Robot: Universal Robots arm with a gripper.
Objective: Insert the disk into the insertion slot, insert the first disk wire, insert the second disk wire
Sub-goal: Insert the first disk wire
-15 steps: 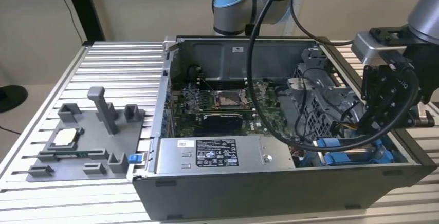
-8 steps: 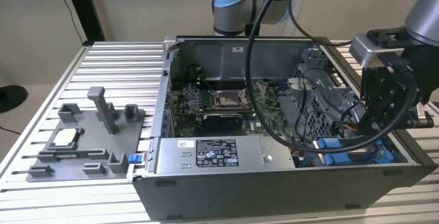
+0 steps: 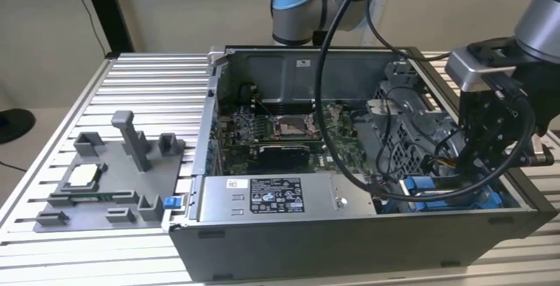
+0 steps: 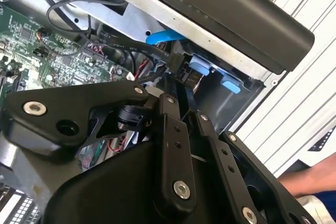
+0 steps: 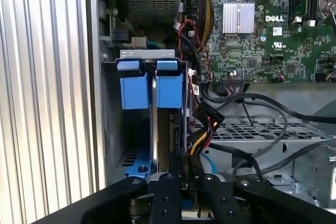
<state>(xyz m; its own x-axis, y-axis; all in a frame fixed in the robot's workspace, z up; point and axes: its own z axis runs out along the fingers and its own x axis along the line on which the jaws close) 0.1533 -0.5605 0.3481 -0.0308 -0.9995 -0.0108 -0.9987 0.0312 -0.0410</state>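
Observation:
My gripper [image 3: 475, 171] hangs over the case's front corner on the exterior view's right, above the insertion slot [image 3: 437, 191] with its blue rails. In the first wrist view the disk [image 5: 160, 129] stands on edge inside the slot [image 5: 147, 54], its silver side showing below two blue tabs [image 5: 169, 88]. The gripper [image 5: 184, 163] is just over the disk's near end. In the second wrist view the gripper [image 4: 181, 85] has its fingers [image 4: 174, 109] close together, shut on a black connector [image 4: 177, 66] of a disk wire [image 4: 131, 48]. A second plug with yellow, red and black leads [image 5: 206, 115] hangs beside the slot.
The open computer case holds a motherboard [image 3: 289, 128], a grey power supply box [image 3: 271, 197] along the front and a perforated cage [image 3: 411, 112] with loose black cables. A grey fixture [image 3: 114, 174] sits on the slatted table. A person's bare forearm [image 4: 317, 195] is nearby.

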